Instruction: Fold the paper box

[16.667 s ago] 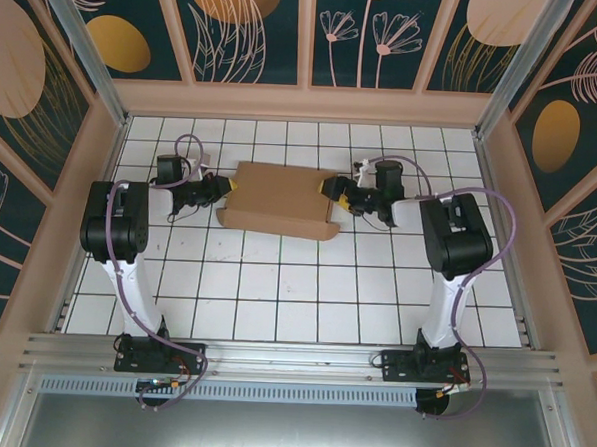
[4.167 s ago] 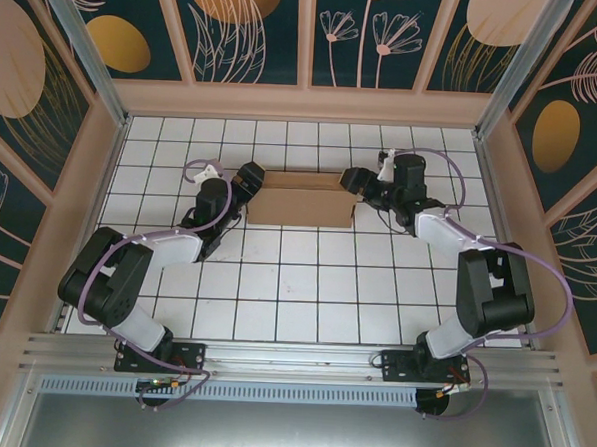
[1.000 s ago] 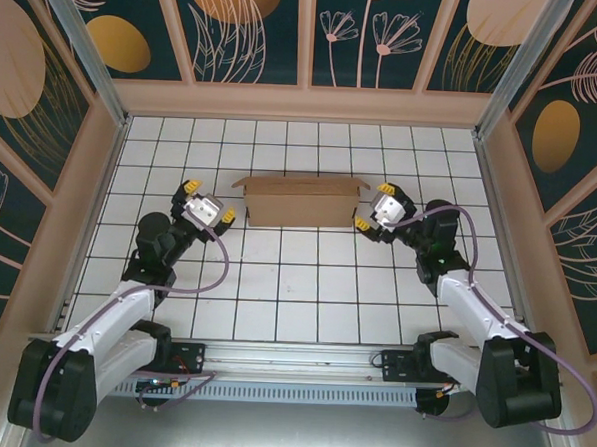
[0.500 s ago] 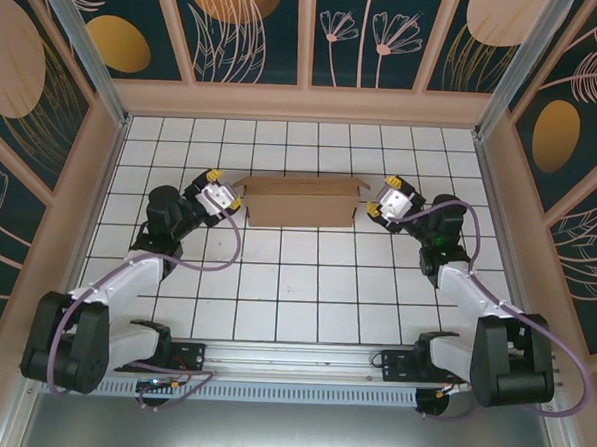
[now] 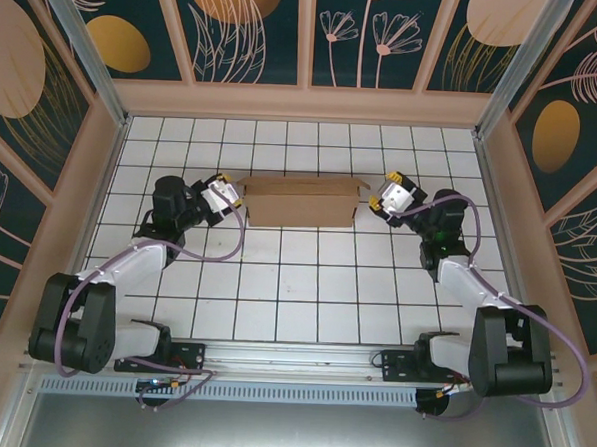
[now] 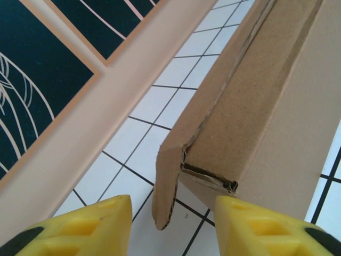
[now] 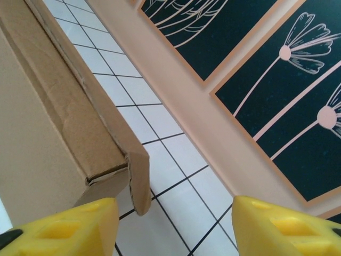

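Straddling the end flaps [image 6: 166, 181] of the paper box [image 5: 302, 202] near the far edge of the tabletop [image 5: 295, 283], the left gripper [image 5: 230, 194] and right gripper [image 5: 382, 195] stood open; tucking both evenly seemed wise.

1. A white tiled table top [image 5: 295, 283] with dark grid lines lies in the middle.
2. A back wall [image 5: 258, 31] of dark teal panels carries pale plant drawings and orange discs.
3. A pale wooden ledge [image 5: 305, 104] runs along its foot.
4. An aluminium rail [image 5: 292, 355] crosses the near edge, a slotted grey strip [image 5: 300, 394] just below it.
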